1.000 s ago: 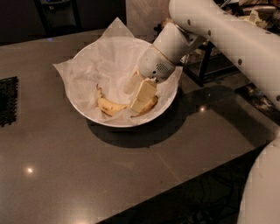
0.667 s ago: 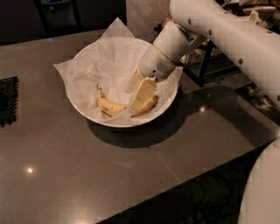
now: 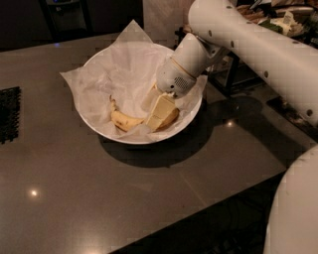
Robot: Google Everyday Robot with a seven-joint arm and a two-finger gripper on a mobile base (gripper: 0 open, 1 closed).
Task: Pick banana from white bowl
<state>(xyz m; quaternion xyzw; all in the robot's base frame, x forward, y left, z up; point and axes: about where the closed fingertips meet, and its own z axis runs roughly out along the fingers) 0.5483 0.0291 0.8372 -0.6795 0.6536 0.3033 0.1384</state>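
The white bowl (image 3: pixel 191 120) lined with crinkled white paper stands on the dark table. The speckled yellow banana (image 3: pixel 124 120) lies on its lower inside, stem end to the left. My gripper (image 3: pixel 149 118) reaches down into the bowl from the upper right. Its pale fingers (image 3: pixel 160 111) are open around the banana, one in front of it and one behind. The front finger hides the banana's middle part. The banana still rests on the paper.
The dark grey table (image 3: pixel 99 198) has its front edge running diagonally at the lower right. A black grille (image 3: pixel 9 114) lies at the left edge. My white arm (image 3: pixel 258 44) crosses the upper right. Cluttered shelves (image 3: pixel 278 15) stand behind.
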